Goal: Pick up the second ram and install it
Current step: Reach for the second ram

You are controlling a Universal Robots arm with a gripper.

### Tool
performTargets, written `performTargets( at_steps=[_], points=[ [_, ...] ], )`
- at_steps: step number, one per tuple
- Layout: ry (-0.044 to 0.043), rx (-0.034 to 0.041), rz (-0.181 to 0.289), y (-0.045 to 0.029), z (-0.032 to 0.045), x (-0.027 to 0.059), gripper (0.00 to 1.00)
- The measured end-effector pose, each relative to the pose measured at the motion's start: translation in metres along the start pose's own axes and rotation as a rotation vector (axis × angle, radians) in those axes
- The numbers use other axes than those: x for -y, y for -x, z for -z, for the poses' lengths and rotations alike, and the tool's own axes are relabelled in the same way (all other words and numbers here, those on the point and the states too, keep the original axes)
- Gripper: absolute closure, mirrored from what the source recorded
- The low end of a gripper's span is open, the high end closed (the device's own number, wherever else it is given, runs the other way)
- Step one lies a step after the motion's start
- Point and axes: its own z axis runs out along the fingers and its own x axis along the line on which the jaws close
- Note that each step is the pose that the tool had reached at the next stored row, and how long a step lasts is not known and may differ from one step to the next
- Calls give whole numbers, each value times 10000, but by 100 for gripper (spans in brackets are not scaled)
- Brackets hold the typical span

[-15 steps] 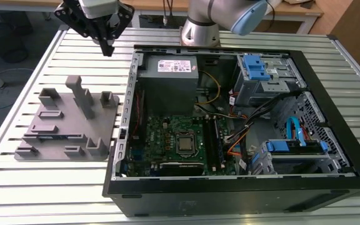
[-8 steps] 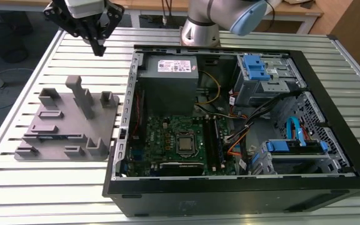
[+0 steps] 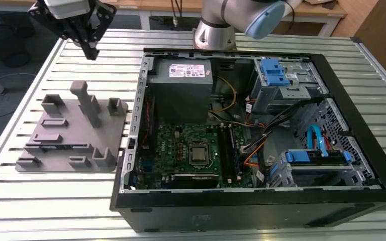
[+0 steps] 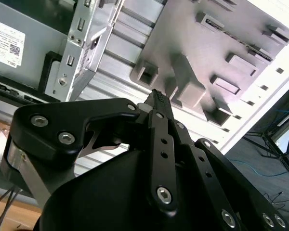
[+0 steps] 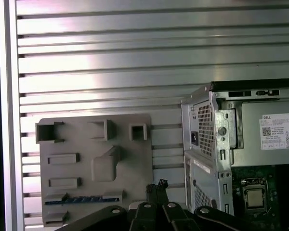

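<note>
Aluminium slat table; second ram in fixture

Exterior view: high and far, tilted down over slatted aluminium table, open black computer case and grey plastic fixture block.
First wrist view: straight down, well above the block.
Second wrist view: oblique, close behind black gripper.
Shared: block and case corner, in all three.

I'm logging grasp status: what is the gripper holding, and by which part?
Nothing. The gripper hangs shut and empty, apart from the grey fixture, where the second ram lies in a slot.
</note>
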Motion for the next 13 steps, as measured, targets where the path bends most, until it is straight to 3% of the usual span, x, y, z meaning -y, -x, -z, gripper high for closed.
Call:
performTargets(
  at_steps=[5, 13],
  points=[
    [0, 0, 0, -213, -5, 17, 89],
    [-1, 0, 1, -420, -50, 102, 89]
  ],
)
